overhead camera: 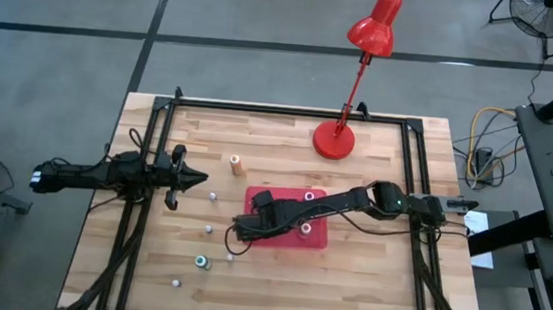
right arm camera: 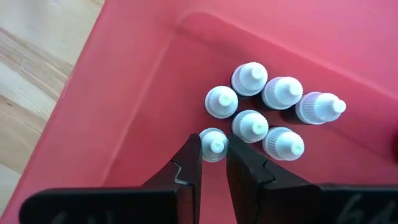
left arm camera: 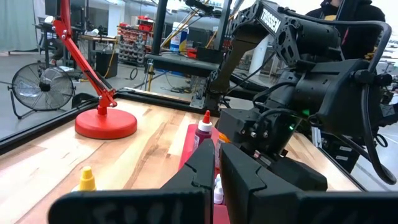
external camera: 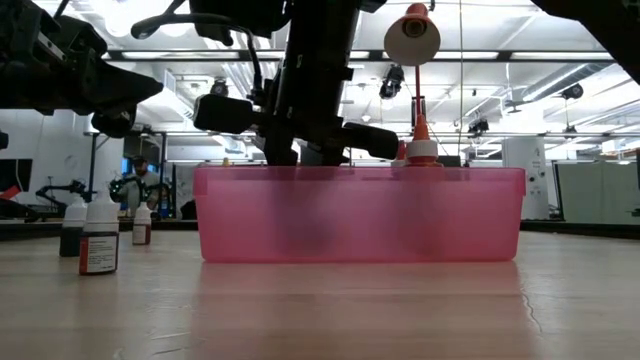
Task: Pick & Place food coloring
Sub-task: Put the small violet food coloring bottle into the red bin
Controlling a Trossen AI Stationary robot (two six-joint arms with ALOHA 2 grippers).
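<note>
Food coloring [right arm camera: 214, 144] bottles, labels unreadable

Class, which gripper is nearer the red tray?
Right. The right gripper hangs over the red tray, its jaws around a white-capped bottle. The left gripper waits off its left side.

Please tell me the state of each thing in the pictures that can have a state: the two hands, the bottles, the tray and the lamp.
Right hand: shut on a small white-capped bottle, low inside the red tray.
Left hand: shut, empty, above the table, left of the tray.
Bottles in tray: upright, the small ones clustered together.
Bottles on table: upright, outside the tray.
Red lamp: standing; I cannot tell if lit.
</note>
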